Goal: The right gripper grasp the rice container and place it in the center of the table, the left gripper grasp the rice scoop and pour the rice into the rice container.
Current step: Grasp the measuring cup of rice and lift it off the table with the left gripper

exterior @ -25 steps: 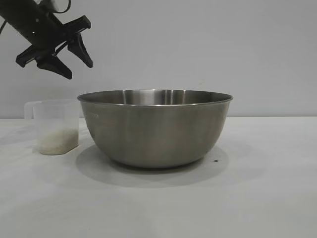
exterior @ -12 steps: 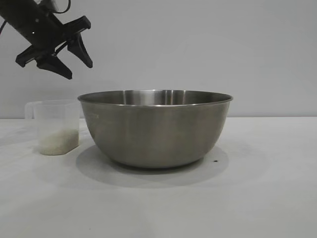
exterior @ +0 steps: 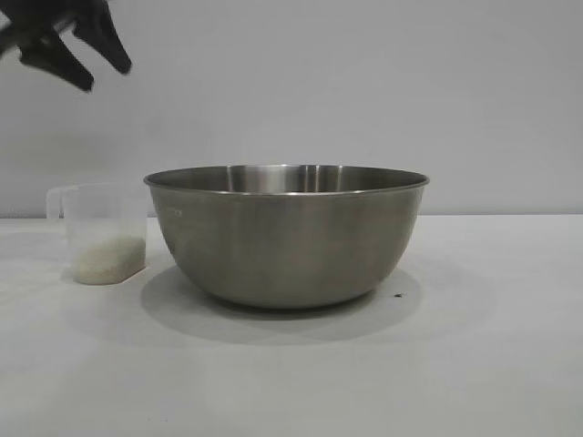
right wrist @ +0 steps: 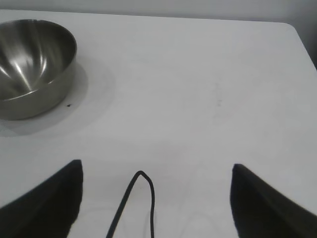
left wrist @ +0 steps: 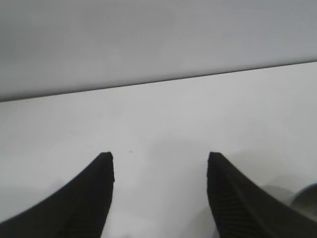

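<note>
Scoop step pending: large round stainless-steel rice container [exterior: 286, 235] sitting mid-table.
Black claw-fingered left gripper [exterior: 80, 50] hovering open, empty, above small clear plastic rice scoop [exterior: 103, 233] left of bowl; descending onto handle needed. Right gripper [right wrist: 156, 198] idling open.

We see the rice container [exterior: 286, 238] as brushed stainless steel: its outer wall is a dull satin grey, and its inside [right wrist: 30, 54] is shinier, with bright streaks of reflection. The rice scoop [exterior: 98, 232] looks like translucent, faintly cloudy plastic, and the rice [exterior: 107, 258] in it is a fine, matt white grain. The table [exterior: 474, 364] is smooth, matt white. We find ribbed, matt black surfaces on the inner faces of the left gripper's fingers [left wrist: 237, 208].
</note>
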### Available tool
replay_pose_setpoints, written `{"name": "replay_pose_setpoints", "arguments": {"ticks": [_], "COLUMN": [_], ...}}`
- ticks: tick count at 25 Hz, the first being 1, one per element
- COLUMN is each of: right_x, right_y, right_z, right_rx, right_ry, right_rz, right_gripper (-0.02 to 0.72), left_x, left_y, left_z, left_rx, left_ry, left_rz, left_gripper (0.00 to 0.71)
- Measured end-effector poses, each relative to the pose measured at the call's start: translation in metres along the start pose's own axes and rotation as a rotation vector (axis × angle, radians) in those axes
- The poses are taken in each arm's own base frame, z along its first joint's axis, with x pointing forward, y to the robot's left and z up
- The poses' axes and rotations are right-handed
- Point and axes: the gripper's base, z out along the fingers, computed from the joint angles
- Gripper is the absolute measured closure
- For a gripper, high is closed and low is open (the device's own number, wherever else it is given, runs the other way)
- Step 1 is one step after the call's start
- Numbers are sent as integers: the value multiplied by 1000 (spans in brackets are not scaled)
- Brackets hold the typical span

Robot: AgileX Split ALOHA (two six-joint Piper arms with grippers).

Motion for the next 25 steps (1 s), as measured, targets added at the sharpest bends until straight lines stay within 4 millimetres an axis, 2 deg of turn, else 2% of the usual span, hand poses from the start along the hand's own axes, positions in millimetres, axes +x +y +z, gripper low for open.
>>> {"name": "replay_pose_setpoints", "arguments": {"ticks": [8,15,21,25], "right_x": [0,0,0,0], "right_y": [0,0,0,0], "right_z": [0,0,0,0], "right_rx": [-2,-2,-2,-2], "right_ry": [0,0,0,0], "right_rz": [2,2,2,2], "right_gripper": [158,158,158,158], "left_x": [17,28,62,91], "left_y": [1,-9,-15,-19], "left_z": [-34,-60,-65,-66], "left_rx": [-162,-177,-177,-182], "left_ry": [208,287,326,275], "left_rz": [-30,-57,-78,-102], "left_gripper": [296,296,296,296]}}
